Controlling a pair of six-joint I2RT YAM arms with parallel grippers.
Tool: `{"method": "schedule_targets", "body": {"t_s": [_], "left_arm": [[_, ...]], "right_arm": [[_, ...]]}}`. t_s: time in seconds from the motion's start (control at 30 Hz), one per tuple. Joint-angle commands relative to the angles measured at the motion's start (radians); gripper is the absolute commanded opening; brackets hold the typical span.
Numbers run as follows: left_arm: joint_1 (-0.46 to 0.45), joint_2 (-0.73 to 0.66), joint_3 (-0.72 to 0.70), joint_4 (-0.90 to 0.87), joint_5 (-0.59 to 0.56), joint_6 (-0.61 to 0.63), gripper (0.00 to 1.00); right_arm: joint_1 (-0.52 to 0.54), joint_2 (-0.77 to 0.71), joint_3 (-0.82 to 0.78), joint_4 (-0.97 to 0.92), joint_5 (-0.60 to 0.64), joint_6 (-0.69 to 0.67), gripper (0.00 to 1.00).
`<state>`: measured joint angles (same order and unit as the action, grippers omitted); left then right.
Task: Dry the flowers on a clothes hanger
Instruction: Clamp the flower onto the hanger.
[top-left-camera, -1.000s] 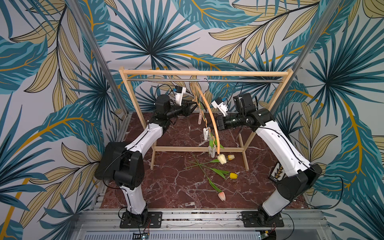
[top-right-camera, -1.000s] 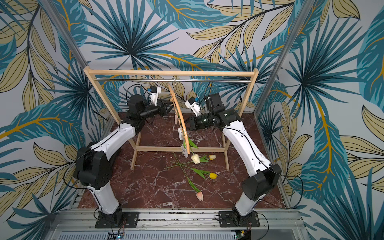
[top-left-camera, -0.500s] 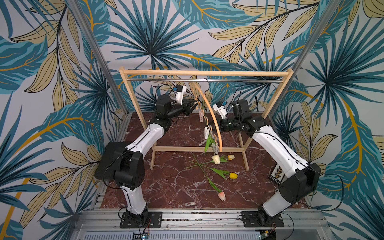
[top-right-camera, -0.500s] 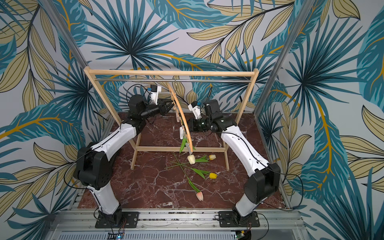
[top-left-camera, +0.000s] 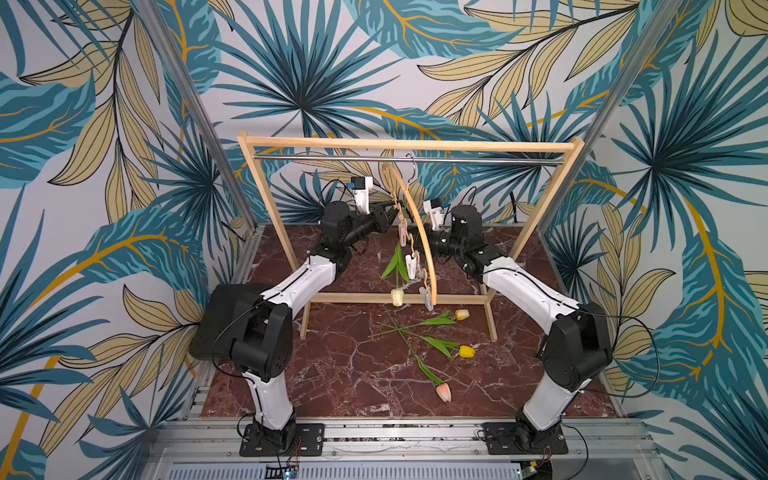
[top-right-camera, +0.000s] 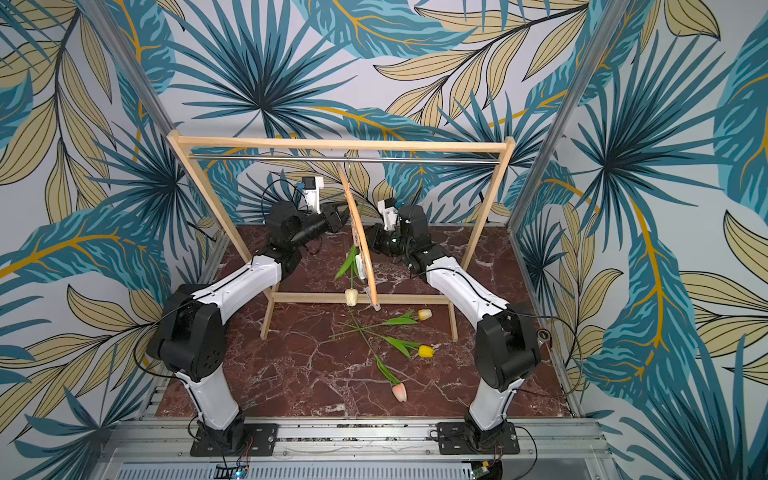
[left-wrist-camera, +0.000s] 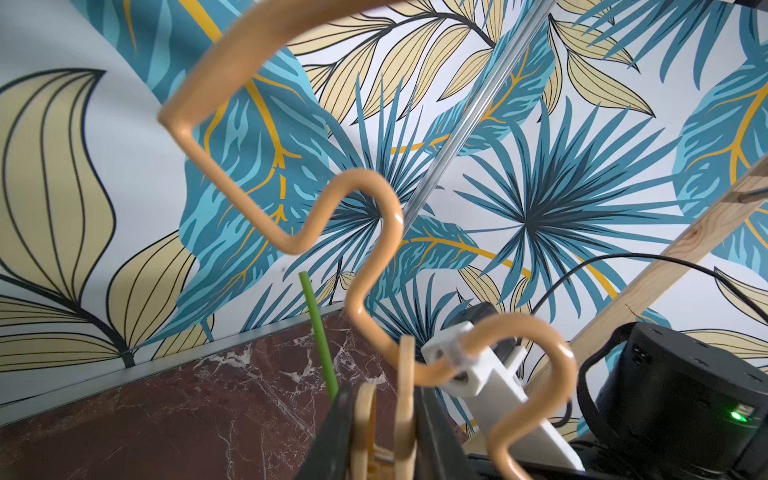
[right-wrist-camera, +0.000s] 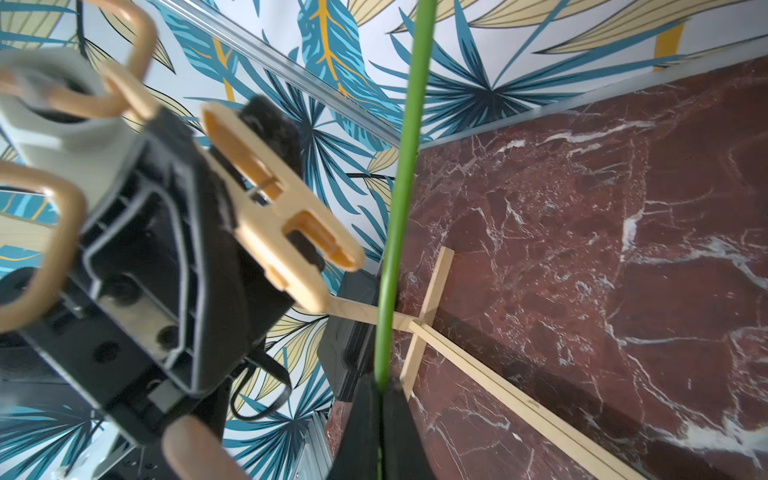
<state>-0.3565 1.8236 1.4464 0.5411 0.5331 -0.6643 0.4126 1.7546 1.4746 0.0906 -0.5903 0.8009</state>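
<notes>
Cream tulip (top-left-camera: 397, 297), in a top view, hangs head down beneath the right pincer (top-left-camera: 419, 246), which has carried it across from farther off until it sits just beside the left pincer (top-left-camera: 392, 210). The left pincer has meanwhile narrowed upon a pin of the hanger (top-left-camera: 420, 226). Judged from this, the first tulip is about to be clipped, and nothing is fastened yet. Three more tulips, yellow-orange (top-left-camera: 462, 314), yellow (top-left-camera: 467, 352) and pink (top-left-camera: 444, 391), lie crossed on the floor (top-left-camera: 332, 374), well below and apart from both pincers. The hanger hangs from the rack (top-left-camera: 407, 143), turned nearly edge-on, between the two pincers.

Left wrist view: the left pincer's dark fingers (left-wrist-camera: 332, 436) press on either side of a beige pin (left-wrist-camera: 405, 374), clamped upon its legs. The hanger's wavy bar (left-wrist-camera: 374, 199) rises beyond the fingertips. A bare green stem (left-wrist-camera: 318, 332) stands just beside the pincer, apart from the pin.

Right wrist view: the right pincer is closed tight on the stem, which runs straight away from its tips, thin, smooth and unbent. The pin, mouth parted, lies near the stem without touching it. Whether the gap suffices cannot be told.
</notes>
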Motion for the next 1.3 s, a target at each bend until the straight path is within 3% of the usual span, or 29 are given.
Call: {"method": "schedule_targets", "body": {"t_s": [0.0,0.97,1.27], "left_arm": [[-0.002,-0.018,-0.036,0.038,-0.044,-0.021,0.20],[-0.001,-0.002,-0.044,0.034,-0.019,-0.023,0.17],[-0.001,-0.001,-0.040,0.034,-0.026,-0.013,0.34]], "right_arm": [[0.008,0.016,0.001,0.076,0.009,0.025,0.00],[0.008,0.065,0.170,-0.090,-0.024,-0.089,0.00],[0.007,0.050,0.139,-0.100,-0.023,-0.106,0.00]]}}
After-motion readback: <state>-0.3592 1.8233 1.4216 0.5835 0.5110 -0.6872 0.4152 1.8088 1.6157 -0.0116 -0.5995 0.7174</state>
